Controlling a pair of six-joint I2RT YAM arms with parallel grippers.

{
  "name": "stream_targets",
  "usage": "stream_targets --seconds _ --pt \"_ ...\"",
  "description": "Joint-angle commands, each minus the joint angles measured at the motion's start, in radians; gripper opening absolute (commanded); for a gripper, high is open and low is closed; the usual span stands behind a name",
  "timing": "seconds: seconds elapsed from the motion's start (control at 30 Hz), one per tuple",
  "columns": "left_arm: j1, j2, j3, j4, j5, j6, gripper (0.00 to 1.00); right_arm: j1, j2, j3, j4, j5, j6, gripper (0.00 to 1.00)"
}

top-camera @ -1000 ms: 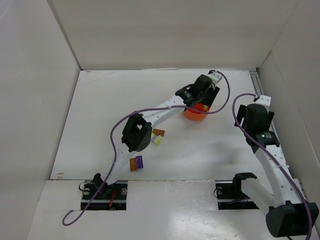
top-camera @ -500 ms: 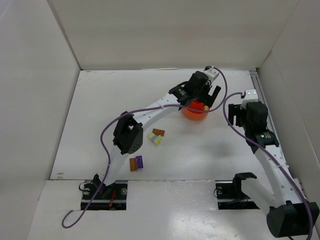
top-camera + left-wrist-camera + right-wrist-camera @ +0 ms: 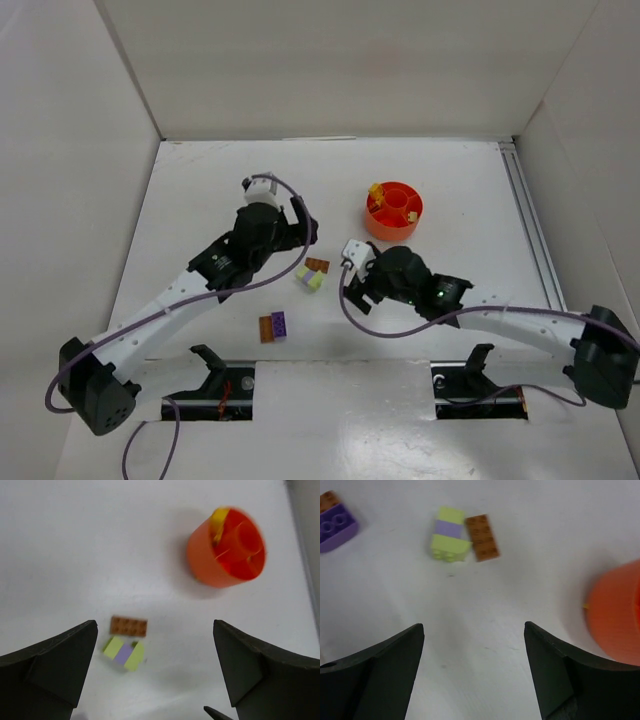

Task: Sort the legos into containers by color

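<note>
In the right wrist view a second brown-orange brick is cut off by the top left corner, the purple brick touching it, and only a blurred orange-red edge of the dish shows at the right. In the left wrist view the dish is smeared, so its dividers are hard to make out. The table is plain white, boxed in by white walls at the left, back and right. The left gripper hangs released, jaws spread wide and holding nothing. Below it lie the brown-orange brick and the yellow-green brick, which carries a purple band; the two lie just beside each other. The purple pair sits nearer the arm bases. The right gripper, just right of those two bricks, is also spread wide with nothing between its fingers. The dish stands well apart from both grippers, toward the back right, with a yellow brick in its left compartment.
</note>
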Motion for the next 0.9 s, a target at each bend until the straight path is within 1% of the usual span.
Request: stream_targets --seconds 0.0,0.03,0.07,0.1,0.17,0.23,0.33,0.37,0.47,0.57,0.7,0.87 --pt "-0.003 -0.092 -0.187 -0.08 -0.036 -0.212 1.0 0.111 0.091 -0.023 0.236 0.033 0.038 0.85" --pt "-0.003 -0.12 -0.215 -0.097 -0.045 -0.229 1.0 0.126 0.123 -0.023 0.266 0.062 0.055 0.85" --pt "-0.003 -0.143 -0.239 -0.117 -0.054 -0.278 1.0 0.126 0.152 -0.023 0.304 0.062 0.055 0.84" --pt "-0.003 -0.186 -0.274 -0.137 -0.066 -0.3 1.0 0.137 0.183 -0.012 0.325 0.062 0.064 0.84" --pt "-0.003 -0.225 -0.304 -0.178 -0.085 -0.336 1.0 0.137 0.266 -0.012 0.371 0.062 0.073 0.83" --pt "-0.003 -0.272 -0.345 -0.179 -0.076 -0.346 1.0 0.137 0.347 -0.001 0.441 0.074 0.073 0.82" --pt "0.006 -0.304 -0.368 -0.179 -0.076 -0.357 1.0 0.137 0.427 0.039 0.456 0.083 0.073 0.8" --pt "0.006 -0.305 -0.368 -0.188 -0.085 -0.37 1.0 0.137 0.47 0.06 0.456 0.083 0.073 0.8" --pt "0.006 -0.305 -0.368 -0.197 -0.085 -0.38 1.0 0.137 0.525 0.085 0.477 0.083 0.083 0.8" --pt "0.006 -0.305 -0.377 -0.197 -0.085 -0.38 1.0 0.137 0.553 0.094 0.508 0.083 0.118 0.8" --pt "0.006 -0.305 -0.378 -0.197 -0.085 -0.38 1.0 0.137 0.632 0.123 0.543 0.083 0.164 0.77" --pt "0.006 -0.305 -0.378 -0.206 -0.085 -0.38 1.0 0.137 0.674 0.132 0.596 0.065 0.196 0.72"
